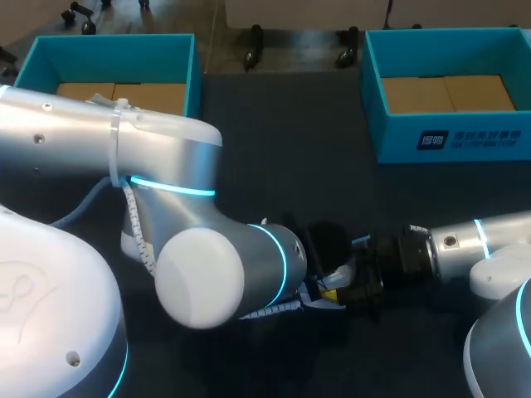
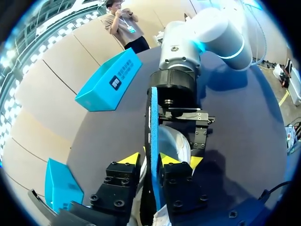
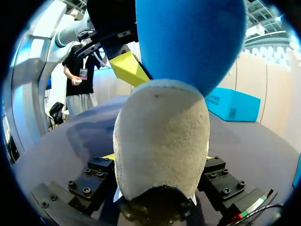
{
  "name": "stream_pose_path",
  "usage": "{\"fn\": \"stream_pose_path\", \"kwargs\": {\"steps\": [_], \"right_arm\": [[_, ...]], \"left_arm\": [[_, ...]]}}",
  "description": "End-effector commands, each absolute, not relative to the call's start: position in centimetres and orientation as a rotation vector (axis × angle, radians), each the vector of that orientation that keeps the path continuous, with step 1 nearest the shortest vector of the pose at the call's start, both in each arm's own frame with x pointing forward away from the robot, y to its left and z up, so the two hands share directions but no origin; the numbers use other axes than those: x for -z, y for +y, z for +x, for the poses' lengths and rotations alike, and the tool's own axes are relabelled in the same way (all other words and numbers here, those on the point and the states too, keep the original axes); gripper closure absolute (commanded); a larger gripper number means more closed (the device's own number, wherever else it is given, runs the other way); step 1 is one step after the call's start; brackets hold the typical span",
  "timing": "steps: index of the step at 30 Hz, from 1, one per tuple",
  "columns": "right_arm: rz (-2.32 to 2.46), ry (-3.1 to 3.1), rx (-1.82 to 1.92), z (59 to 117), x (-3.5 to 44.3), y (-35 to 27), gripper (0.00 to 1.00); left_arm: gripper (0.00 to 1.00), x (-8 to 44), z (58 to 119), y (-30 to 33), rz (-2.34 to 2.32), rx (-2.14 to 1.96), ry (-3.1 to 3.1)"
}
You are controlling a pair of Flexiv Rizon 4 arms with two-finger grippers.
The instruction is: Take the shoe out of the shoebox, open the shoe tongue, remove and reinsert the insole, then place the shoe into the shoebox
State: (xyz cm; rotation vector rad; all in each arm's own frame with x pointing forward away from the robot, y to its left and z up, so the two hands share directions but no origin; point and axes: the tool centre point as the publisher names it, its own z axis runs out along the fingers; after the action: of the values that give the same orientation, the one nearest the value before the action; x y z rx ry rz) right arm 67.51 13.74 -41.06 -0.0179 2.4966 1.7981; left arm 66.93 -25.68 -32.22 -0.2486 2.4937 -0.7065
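Nearest the robot, the left arm (image 1: 199, 274) bulked over the table (image 1: 282, 149) and hid most of the work from the head view. Just past its elbow the two claws met nose to nose.

The left gripper (image 2: 156, 160) appeared pinched on the blue insole (image 3: 193, 42), which stood on edge between its yellow tips and rose above the shoe. The right gripper (image 3: 157, 157) was clamped on the shoe (image 3: 162, 136) from both sides near its heel, holding it above the dark tabletop, outside either box.

The shoe looked light, with a soft suede-like heel that would give under pressure, so a hold low on the firmer heel sides seemed soundest. The insole looked thin and floppy, likely foam. It would probably buckle if pushed from its far end, so gripping close to the end going in should steer it better. Its toe might catch on the tongue or collar if fed in at an angle.

The main obstruction was the claws themselves, so close that fingers could knock together.

Farther off, well apart from the shoe, stood two teal shoeboxes, one far left (image 1: 108, 46) and one far right (image 1: 448, 137), both open-topped.
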Motion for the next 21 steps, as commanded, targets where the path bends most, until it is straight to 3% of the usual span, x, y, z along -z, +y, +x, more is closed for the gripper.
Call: {"fn": "stream_pose_path", "kwargs": {"steps": [1, 2, 21], "right_arm": [[-0.018, 2.502, -1.793, 67.5, 41.4, 14.0, 1.0], [-0.018, 2.502, -1.793, 67.5, 41.4, 14.0, 1.0], [-0.018, 2.502, -1.793, 67.5, 41.4, 14.0, 1.0]], "left_arm": [[0.91, 32.6, 67.1, -26.2, -0.25, 0.688, 2.509], [1.0, 32.7, 67.1, -26.4, -0.249, 0.681, 2.511], [1.0, 29.0, 68.0, -29.1, -0.202, 0.757, 2.68]]}}
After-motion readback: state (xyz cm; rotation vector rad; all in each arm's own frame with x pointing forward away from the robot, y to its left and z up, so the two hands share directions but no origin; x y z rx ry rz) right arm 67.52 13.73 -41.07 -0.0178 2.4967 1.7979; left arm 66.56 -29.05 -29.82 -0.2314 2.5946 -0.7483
